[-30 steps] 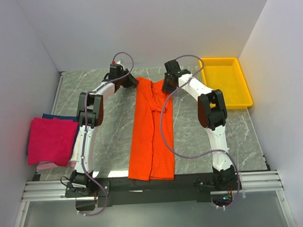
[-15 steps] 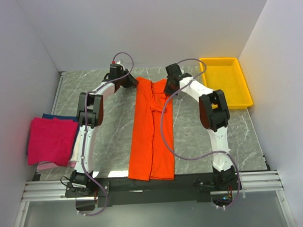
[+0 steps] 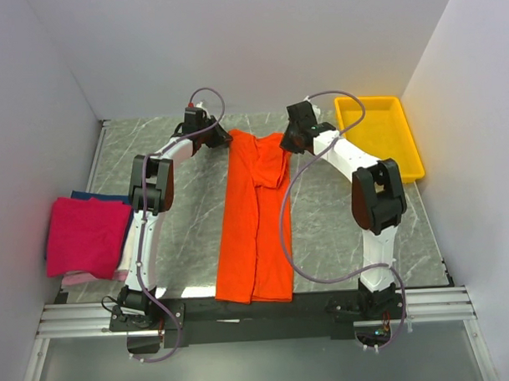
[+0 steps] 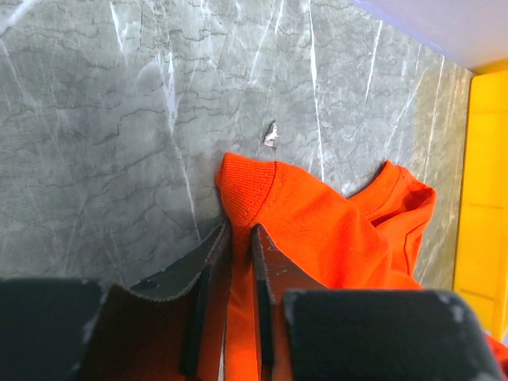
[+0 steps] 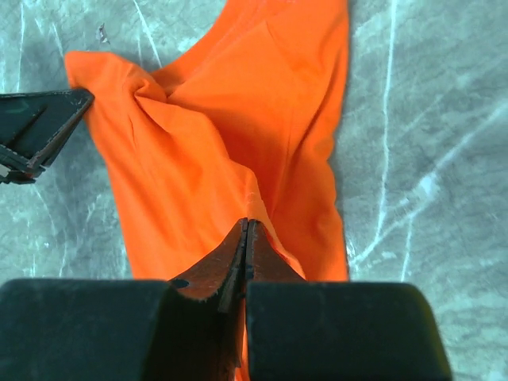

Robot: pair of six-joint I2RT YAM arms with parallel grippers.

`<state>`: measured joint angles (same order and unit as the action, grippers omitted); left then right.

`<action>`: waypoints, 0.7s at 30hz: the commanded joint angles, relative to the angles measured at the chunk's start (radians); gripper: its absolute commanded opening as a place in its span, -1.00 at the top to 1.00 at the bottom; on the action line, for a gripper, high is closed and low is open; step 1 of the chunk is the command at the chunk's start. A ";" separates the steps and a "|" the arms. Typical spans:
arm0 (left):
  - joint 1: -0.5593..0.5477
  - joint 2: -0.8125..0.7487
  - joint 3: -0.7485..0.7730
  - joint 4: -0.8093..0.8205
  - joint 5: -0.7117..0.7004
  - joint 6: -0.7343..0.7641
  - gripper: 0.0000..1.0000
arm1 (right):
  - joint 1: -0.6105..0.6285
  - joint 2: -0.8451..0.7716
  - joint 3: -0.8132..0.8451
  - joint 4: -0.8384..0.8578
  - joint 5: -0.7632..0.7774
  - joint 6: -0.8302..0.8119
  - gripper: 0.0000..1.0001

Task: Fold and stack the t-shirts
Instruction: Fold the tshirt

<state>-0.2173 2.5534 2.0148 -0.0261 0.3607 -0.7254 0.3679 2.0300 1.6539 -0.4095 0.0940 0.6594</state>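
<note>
An orange t-shirt [image 3: 252, 232], folded into a long strip, lies down the middle of the table from far to near. My left gripper [image 3: 222, 140] is shut on its far left corner; in the left wrist view the ribbed orange edge [image 4: 248, 182] is pinched between the jaws of that gripper [image 4: 240, 228]. My right gripper [image 3: 288, 143] is at the far right corner, shut on a raised fold of the orange cloth [image 5: 206, 159], with its tips [image 5: 247, 222] pressed together. A folded magenta t-shirt [image 3: 85, 234] tops a stack at the left, over a dark blue one [image 3: 100, 196] and a pale one [image 3: 82, 280].
A yellow tray [image 3: 376, 136] stands at the far right corner of the marble table. White walls close in the back and both sides. The left gripper's fingers [image 5: 40, 131] show at the left edge of the right wrist view.
My right gripper has shut and risen, lifting the shirt's far right corner. The left gripper has stayed on its corner.
</note>
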 commanded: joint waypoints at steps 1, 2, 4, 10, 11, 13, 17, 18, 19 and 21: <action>0.006 0.021 -0.007 -0.006 -0.006 0.017 0.55 | 0.002 -0.073 -0.026 0.032 0.044 0.019 1.00; 0.006 0.024 -0.004 -0.008 -0.005 0.017 0.55 | 0.003 -0.080 -0.038 0.034 0.050 0.020 1.00; 0.006 0.024 -0.004 -0.005 -0.005 0.015 0.56 | 0.002 -0.099 -0.046 0.032 0.056 0.022 1.00; 0.006 0.027 -0.004 -0.005 -0.003 0.015 0.56 | 0.000 -0.132 -0.098 0.040 0.075 0.032 1.00; 0.006 0.027 -0.002 -0.006 -0.005 0.017 0.56 | -0.001 -0.139 -0.117 0.049 0.076 0.035 1.00; 0.006 0.025 -0.001 -0.008 -0.005 0.018 0.56 | -0.001 -0.151 -0.128 0.052 0.087 0.037 1.00; 0.006 0.024 -0.002 -0.009 -0.005 0.020 0.54 | -0.014 -0.159 -0.151 0.052 0.099 0.046 1.00; 0.006 0.024 -0.002 -0.011 -0.005 0.023 0.54 | -0.020 -0.159 -0.154 0.054 0.102 0.046 1.00; 0.006 0.024 -0.001 -0.012 -0.006 0.023 0.54 | -0.026 -0.157 -0.158 0.055 0.104 0.045 1.00; 0.006 0.022 -0.001 -0.012 -0.006 0.026 0.53 | -0.041 -0.151 -0.167 0.063 0.095 0.049 1.00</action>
<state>-0.2169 2.5553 2.0148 -0.0250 0.3614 -0.7227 0.3542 1.9446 1.4994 -0.3817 0.1574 0.6918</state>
